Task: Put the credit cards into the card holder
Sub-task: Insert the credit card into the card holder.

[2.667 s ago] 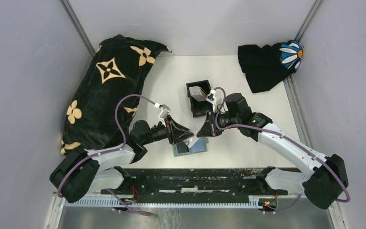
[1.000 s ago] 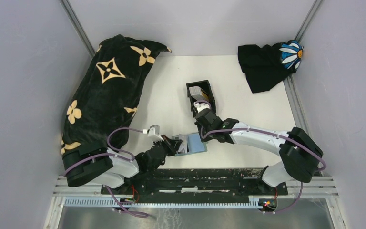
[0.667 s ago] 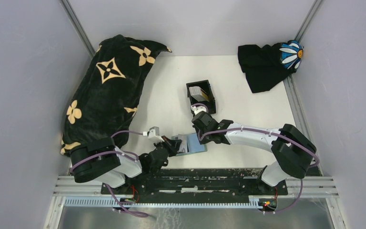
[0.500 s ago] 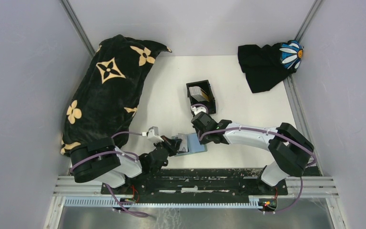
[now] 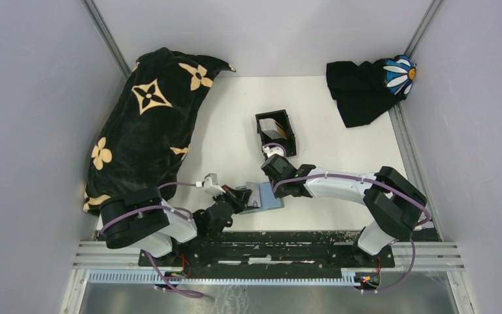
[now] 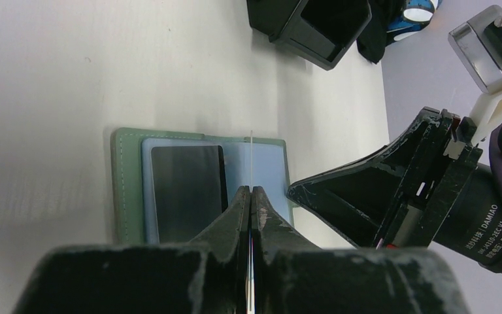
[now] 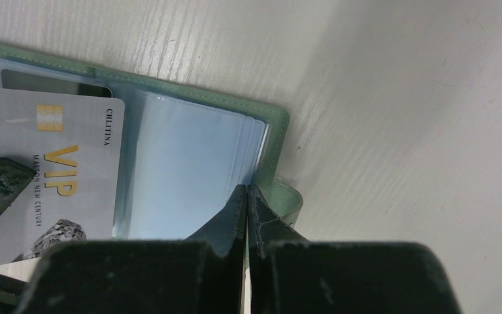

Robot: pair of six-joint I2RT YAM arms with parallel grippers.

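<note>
Near the front edge of the table (image 5: 235,111), between the two arms, we see the card holder (image 5: 269,200) lying open and flat. It has a pale green stitched cover with light-blue see-through sleeves inside. A dark card (image 6: 186,193) sits in one of the sleeves.

Our left gripper (image 6: 251,191) reaches in from the left and is clamped on a silver card (image 7: 59,163) with a gold chip and "VIP" in gold letters. That card is held over the holder, edge-on to the left wrist camera.

Our right gripper (image 7: 247,190) comes in from the right with its fingers pressed tight together and their tips at the open edge of the sleeves. We cannot tell whether a sleeve is caught between them.

Farther back, well apart from the holder, a black box (image 5: 259,131) stands with more cards (image 5: 271,125) in it. A black blanket (image 5: 144,124) with tan flowers lies at the left, and a black cloth (image 5: 359,88) with a daisy lies in the far right corner.
</note>
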